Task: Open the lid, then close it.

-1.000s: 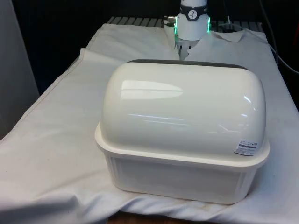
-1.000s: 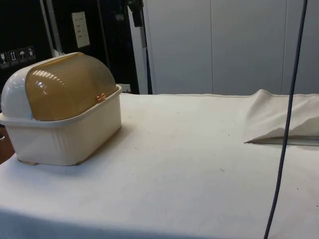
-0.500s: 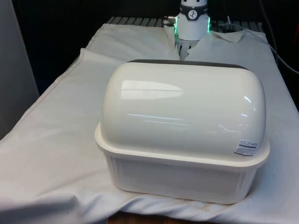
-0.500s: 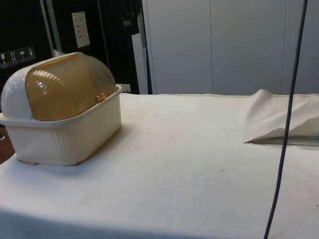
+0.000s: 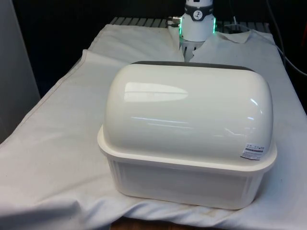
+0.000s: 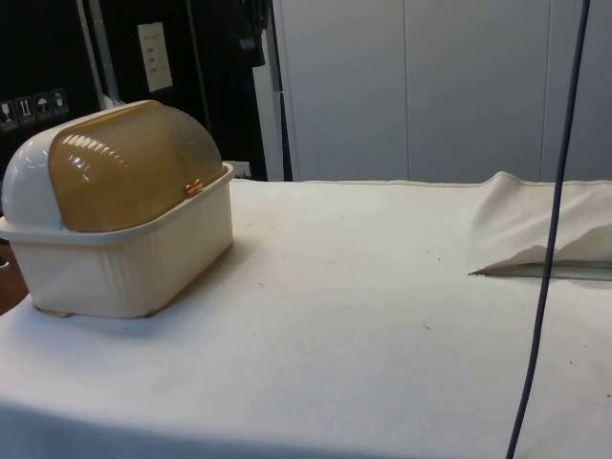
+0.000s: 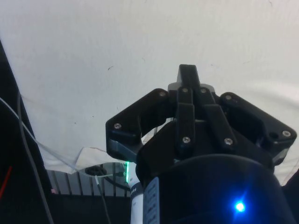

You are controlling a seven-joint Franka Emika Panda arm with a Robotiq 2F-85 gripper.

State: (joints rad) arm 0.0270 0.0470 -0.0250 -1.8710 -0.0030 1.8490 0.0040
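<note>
base (image 5: 198, 21): white cylinder with a black band near the top and a green glow along its sides
gripper (image 7: 188, 77): black, angular, two linkage arms spreading sideways from a central block
screws (image 7: 186, 139): small round silver heads, dotted across the linkage arms and central block
wrist housing (image 7: 210, 186): black, rounded, smooth
label (image 7: 149, 205): white strip with dark print, illegible

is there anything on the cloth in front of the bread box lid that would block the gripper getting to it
Nothing visible does. In the side view the amber lid is down on the bread box, and the white cloth on its handle side lies bare.
</note>
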